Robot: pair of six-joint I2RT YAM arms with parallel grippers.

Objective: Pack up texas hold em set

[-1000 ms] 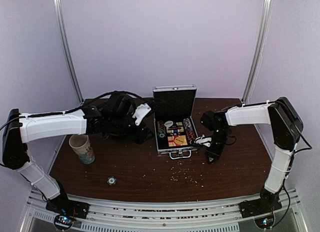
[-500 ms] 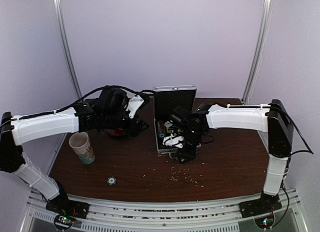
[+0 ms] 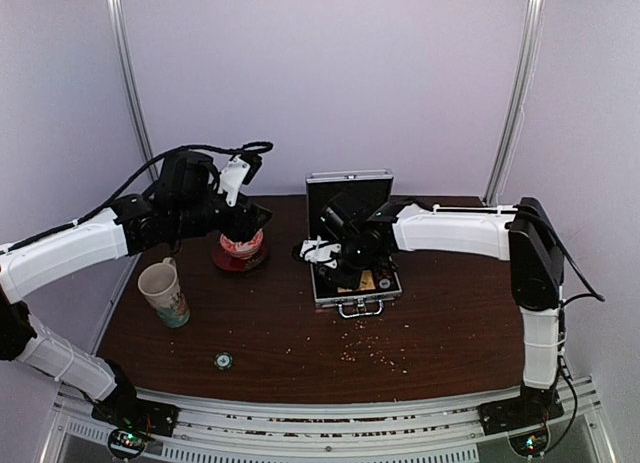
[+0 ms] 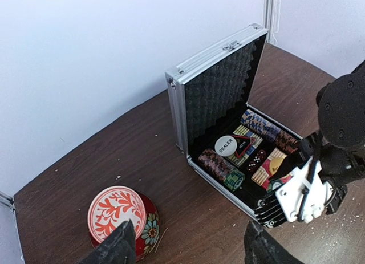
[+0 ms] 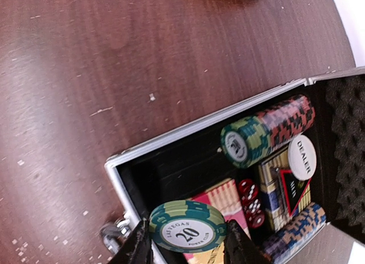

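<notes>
- We see the silver case (image 3: 352, 283) in the middle of the brown counter (image 3: 460, 323), toward the back.
- Its lid (image 3: 348, 195) stands straight up, and the inside is black foam.
- The right gripper (image 5: 187, 245) is clamped on a short stack of green chips (image 5: 187, 225) with "20" on the end one.
- It holds the green chips just over the front corner of the case, by the metal latch (image 5: 114, 234).
- Inside the case a row of chips (image 5: 268, 130) lies on its side along one wall, and a second row of chips (image 4: 268, 130) lies along the other side.
- Between the rows are a white DEALER button (image 5: 302, 157), little red dice (image 5: 250, 200) and the red and yellow card box (image 5: 223, 194).
- The left gripper (image 4: 188, 250) has its fingers wide apart and holds nothing.
- It hangs above a red and white tin (image 4: 121, 218), which sits on the counter to the left of the case.
- A mug stands up near the left edge.
- A small round piece (image 3: 223, 361) lies alone near the front, well apart from the case.
- Small pale crumbs (image 3: 370, 355) are spread on the counter in front of the case.
</notes>
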